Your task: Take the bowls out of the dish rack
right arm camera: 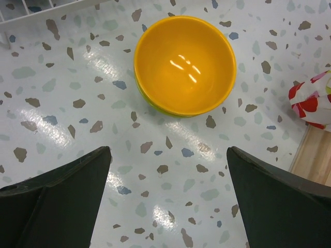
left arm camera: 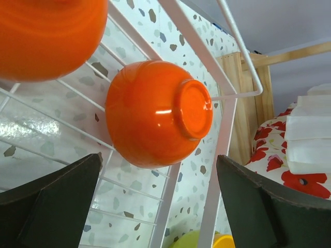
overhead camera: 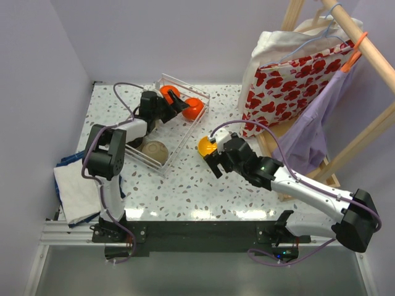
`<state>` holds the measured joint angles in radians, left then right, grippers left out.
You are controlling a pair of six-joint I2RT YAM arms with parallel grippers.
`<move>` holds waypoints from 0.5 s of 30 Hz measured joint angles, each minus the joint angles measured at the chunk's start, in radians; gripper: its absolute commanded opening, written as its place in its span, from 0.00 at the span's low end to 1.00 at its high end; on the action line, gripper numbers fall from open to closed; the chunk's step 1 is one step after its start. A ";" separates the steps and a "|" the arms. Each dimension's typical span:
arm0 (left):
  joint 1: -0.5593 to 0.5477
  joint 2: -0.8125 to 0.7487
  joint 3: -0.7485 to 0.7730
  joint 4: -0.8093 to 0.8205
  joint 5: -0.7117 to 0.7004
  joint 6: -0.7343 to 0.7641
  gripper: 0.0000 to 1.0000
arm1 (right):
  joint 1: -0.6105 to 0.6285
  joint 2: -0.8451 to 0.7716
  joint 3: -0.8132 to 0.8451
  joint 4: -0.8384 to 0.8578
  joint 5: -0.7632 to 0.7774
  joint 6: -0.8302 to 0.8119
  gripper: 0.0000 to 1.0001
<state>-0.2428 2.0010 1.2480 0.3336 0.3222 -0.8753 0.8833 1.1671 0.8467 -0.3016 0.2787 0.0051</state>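
Orange-red bowl (left arm camera: 150, 113) in dish rack (left arm camera: 221, 150), left tool (left arm camera: 158, 157) spread wide

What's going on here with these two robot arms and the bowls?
A robot is unloading bowls from the wire dish rack. The left tool, open, hovers at an orange-red bowl inside the rack. The right tool, open, hangs above a yellow-orange bowl standing on the table. A tan bowl sits in the rack too.

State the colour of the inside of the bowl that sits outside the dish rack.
The bowl is yellow-orange inside; the right wrist view shows it best.
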 measured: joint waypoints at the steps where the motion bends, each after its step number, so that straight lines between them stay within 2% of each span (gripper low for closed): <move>1: 0.000 -0.007 0.001 0.001 0.000 0.002 1.00 | 0.000 0.002 0.000 0.000 -0.003 0.000 0.99; 9: 0.000 -0.008 0.089 -0.008 0.005 0.032 1.00 | 0.000 0.005 0.000 0.001 -0.008 0.000 0.99; 15: 0.000 0.055 0.174 -0.014 0.031 0.069 1.00 | 0.000 0.005 0.000 0.001 -0.008 0.000 0.99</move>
<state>-0.2428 2.0560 1.4223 0.3199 0.3534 -0.8066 0.8833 1.1717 0.8467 -0.3008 0.2703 0.0051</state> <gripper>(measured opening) 0.997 0.986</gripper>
